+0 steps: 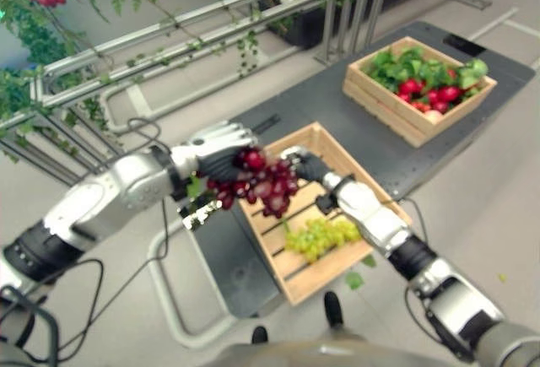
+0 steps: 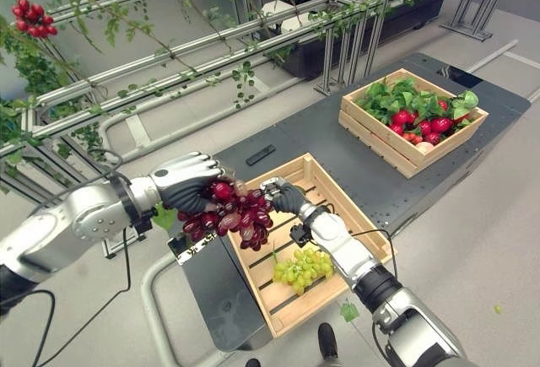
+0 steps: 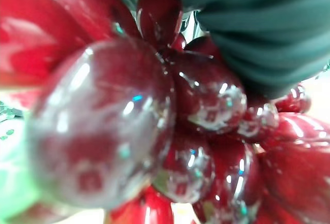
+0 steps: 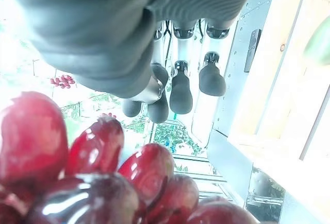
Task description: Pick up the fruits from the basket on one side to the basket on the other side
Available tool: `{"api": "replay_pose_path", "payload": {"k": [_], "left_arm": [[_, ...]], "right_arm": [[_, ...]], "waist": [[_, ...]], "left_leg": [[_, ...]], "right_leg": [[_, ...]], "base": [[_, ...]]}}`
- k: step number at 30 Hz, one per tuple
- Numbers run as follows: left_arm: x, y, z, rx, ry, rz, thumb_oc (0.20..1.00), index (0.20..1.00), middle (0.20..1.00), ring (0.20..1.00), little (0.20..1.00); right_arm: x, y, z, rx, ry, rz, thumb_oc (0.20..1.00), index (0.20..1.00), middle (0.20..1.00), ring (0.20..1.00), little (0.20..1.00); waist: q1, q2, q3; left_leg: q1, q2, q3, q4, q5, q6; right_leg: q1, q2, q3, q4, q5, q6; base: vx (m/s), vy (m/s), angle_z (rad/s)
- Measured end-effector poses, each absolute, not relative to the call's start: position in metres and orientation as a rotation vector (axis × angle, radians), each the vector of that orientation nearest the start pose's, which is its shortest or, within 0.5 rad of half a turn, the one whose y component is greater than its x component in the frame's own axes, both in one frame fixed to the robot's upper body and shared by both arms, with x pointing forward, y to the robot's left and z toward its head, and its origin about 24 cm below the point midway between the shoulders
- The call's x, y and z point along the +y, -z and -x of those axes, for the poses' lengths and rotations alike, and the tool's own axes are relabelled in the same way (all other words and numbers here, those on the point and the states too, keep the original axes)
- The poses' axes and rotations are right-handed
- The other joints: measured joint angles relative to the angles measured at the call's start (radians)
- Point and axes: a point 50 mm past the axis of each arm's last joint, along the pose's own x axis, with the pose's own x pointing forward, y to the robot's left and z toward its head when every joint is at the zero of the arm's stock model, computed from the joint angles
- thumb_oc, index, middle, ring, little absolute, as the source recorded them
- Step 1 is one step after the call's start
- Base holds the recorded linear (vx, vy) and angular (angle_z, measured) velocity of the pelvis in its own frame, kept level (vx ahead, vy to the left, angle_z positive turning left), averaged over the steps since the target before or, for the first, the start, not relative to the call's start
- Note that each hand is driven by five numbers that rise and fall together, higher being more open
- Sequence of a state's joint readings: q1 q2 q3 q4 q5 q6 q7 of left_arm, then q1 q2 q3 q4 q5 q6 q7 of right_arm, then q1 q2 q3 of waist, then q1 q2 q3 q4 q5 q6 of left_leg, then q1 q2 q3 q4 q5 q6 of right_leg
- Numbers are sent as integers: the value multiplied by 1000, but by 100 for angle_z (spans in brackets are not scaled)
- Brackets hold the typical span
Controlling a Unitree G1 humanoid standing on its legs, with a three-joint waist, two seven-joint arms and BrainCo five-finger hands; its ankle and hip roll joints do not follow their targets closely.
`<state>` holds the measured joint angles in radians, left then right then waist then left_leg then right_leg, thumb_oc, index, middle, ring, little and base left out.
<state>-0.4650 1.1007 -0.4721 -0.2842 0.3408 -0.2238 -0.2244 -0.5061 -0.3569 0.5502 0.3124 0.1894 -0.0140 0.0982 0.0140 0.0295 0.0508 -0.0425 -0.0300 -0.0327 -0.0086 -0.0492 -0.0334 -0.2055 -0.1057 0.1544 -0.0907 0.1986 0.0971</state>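
Observation:
A bunch of red grapes (image 2: 232, 215) hangs from my left hand (image 2: 181, 181), whose fingers are curled round its top, above the left rim of the near wooden crate (image 2: 278, 167). The grapes crowd close to the camera in the left wrist view (image 3: 103, 131). My right hand (image 2: 287, 198) is at the bunch's upper right, just beside it. In the right wrist view its fingers (image 4: 180, 90) are loosely bent with nothing between them and the thumb, and the grapes (image 4: 103, 183) lie under the palm. A bunch of green grapes (image 2: 301, 267) rests on the crate's slats.
A second wooden crate (image 2: 371, 139) with red fruit and green leaves (image 2: 413, 118) stands at the far right of the dark platform (image 2: 321, 131). A metal trellis with vines (image 2: 211, 42) runs along the back, with a red cluster (image 2: 34, 17) hanging on it at left.

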Motion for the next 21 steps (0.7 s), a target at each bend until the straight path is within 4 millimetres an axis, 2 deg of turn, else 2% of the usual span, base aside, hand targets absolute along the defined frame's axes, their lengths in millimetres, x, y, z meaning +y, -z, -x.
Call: {"api": "replay_pose_path", "payload": {"k": [3,4,10,17,21], "left_arm": [[162,-185,-263,-560,714,-1501,200,200,200,200,200],[163,-186,-263,-557,708,-1500,200,200,200,200,200],[164,-182,-262,-540,714,-1496,200,200,200,200,200],[175,-187,-262,-530,652,-1538,200,200,200,200,200],[177,-181,-260,-505,660,-1546,200,200,200,200,200]], "right_arm": [[-84,-74,-317,-48,-603,376,200,200,200,200,200],[-84,-74,-317,-47,-603,377,1000,1000,1000,1000,1000],[-94,-78,-307,-61,-643,391,1000,1000,1000,1000,1000],[-135,-90,-306,-78,-553,416,1000,1000,1000,1000,1000],[-145,-92,-299,-82,-545,427,1000,1000,1000,1000,1000]], "waist": [[0,0,0],[0,0,0],[-1,-6,2],[-2,-24,3],[-4,-26,3]], "left_leg": [[1,0,0,-1,0,0],[1,0,0,-1,0,0],[2,-1,0,-4,3,1],[15,1,-3,-34,14,1],[23,2,-3,-44,16,3]], "right_leg": [[0,0,0,0,0,0],[0,0,0,0,0,0],[1,0,0,0,0,1],[5,0,-3,0,-10,3],[6,0,-4,0,-13,4]], "base": [[0,0,0],[0,0,0],[-15,0,0],[3,3,1],[14,3,0]]}}
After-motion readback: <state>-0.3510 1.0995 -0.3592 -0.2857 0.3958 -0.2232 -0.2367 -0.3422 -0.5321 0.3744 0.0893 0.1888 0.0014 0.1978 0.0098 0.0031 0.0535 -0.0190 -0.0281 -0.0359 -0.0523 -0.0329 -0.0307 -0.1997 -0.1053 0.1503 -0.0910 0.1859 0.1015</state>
